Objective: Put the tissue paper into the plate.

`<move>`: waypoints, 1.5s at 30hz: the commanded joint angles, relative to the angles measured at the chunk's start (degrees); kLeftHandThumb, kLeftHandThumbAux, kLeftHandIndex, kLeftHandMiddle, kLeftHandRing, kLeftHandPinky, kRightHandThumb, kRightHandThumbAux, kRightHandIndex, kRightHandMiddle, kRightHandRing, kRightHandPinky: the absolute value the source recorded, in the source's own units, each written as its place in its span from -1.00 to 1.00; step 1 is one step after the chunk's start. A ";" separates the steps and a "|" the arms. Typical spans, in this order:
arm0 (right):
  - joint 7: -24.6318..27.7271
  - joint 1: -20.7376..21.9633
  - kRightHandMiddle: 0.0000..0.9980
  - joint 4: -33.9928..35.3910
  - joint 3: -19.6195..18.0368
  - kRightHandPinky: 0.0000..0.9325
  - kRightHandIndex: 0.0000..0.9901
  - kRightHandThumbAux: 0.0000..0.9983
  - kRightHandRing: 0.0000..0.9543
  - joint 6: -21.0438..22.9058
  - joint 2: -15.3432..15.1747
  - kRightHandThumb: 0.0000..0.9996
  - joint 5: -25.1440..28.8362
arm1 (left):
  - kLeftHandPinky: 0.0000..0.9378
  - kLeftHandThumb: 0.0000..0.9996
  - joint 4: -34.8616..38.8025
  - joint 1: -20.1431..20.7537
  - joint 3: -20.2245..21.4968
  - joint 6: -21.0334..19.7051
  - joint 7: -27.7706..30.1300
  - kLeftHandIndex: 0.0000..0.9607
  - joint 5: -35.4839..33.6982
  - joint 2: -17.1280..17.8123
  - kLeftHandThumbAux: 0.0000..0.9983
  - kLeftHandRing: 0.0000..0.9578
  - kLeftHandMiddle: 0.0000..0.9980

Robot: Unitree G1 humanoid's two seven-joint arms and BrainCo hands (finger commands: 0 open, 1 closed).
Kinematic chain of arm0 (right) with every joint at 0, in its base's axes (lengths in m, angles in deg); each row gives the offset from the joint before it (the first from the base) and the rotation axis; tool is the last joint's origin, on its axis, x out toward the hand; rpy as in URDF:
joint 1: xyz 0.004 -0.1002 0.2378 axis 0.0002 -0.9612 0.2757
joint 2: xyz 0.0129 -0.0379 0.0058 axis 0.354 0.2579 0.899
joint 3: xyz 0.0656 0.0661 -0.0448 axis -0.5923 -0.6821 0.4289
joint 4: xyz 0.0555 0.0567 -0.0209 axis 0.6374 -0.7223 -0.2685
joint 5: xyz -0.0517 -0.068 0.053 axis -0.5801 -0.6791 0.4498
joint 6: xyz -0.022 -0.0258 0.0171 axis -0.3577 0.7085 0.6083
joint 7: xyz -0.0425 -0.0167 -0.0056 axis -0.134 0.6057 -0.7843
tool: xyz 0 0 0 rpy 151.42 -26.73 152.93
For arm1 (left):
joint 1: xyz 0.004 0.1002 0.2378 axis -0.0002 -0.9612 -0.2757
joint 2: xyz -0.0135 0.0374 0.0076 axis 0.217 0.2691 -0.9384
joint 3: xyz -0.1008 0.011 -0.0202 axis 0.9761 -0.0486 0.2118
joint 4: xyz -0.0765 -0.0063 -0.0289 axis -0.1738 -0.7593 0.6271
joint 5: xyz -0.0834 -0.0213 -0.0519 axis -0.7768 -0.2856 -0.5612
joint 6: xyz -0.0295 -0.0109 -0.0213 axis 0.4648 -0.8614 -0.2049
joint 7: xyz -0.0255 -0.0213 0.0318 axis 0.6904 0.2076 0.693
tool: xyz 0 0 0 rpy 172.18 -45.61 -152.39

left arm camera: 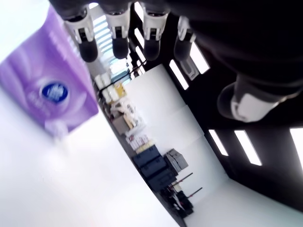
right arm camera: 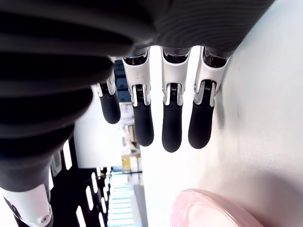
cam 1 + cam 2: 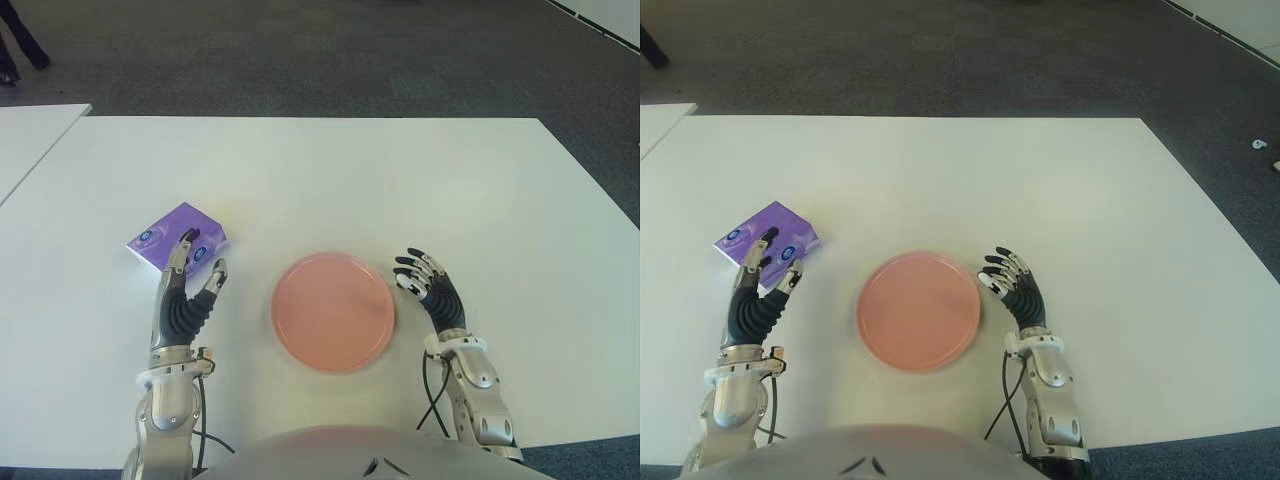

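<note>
A purple tissue pack point(image 3: 172, 237) lies on the white table point(image 3: 330, 180), left of the round pink plate point(image 3: 332, 311). My left hand point(image 3: 190, 275) is just in front of the pack, fingers spread and open, its fingertips point(image 1: 88, 49) reaching over the pack's near edge point(image 1: 42, 90) without gripping it. My right hand point(image 3: 420, 275) shows beside the plate on its right side, fingers point(image 2: 171, 127) stretched out and holding nothing. The plate point(image 2: 213, 213) has nothing on it.
A second white table point(image 3: 25, 135) stands at the far left. Dark carpet point(image 3: 330, 55) lies beyond the table's far edge. Someone's legs point(image 3: 15, 45) show at the top left corner.
</note>
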 commanded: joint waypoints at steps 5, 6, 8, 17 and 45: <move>0.41 -1.84 -0.37 -7.09 -0.89 -0.27 -0.61 0.40 -0.30 3.51 -0.62 -0.54 0.52 | -0.95 -0.34 1.63 7.48 0.64 -8.96 -7.57 -0.71 30.11 4.42 -0.40 -0.95 -0.90; 0.43 -1.79 -0.37 -7.15 -0.88 -0.27 -0.61 0.41 -0.30 3.49 -0.64 -0.54 0.49 | -0.97 -0.34 1.25 8.15 0.38 -9.51 -7.46 -0.71 31.20 4.62 -0.42 -0.97 -0.92; 0.49 -1.71 -0.37 -7.26 -0.88 -0.27 -0.61 0.41 -0.30 3.48 -0.66 -0.53 0.47 | -0.98 -0.33 -0.02 9.87 -0.38 -11.01 -6.64 -0.71 32.89 4.69 -0.45 -0.99 -0.93; 0.13 -1.23 -0.36 -7.91 -1.26 -0.24 -0.61 0.41 -0.29 3.45 -0.70 -0.53 0.37 | -1.00 -0.41 -5.54 16.72 -2.12 -16.99 -3.12 -0.75 37.74 5.80 -0.59 -1.00 -1.00; 2.34 -1.37 -0.35 -8.57 -3.08 -0.23 -0.57 0.43 -0.28 1.48 -1.18 -0.49 2.31 | -1.00 -0.48 -34.87 36.28 -10.01 -24.93 -3.42 -0.90 34.70 13.37 -0.77 -1.00 -1.00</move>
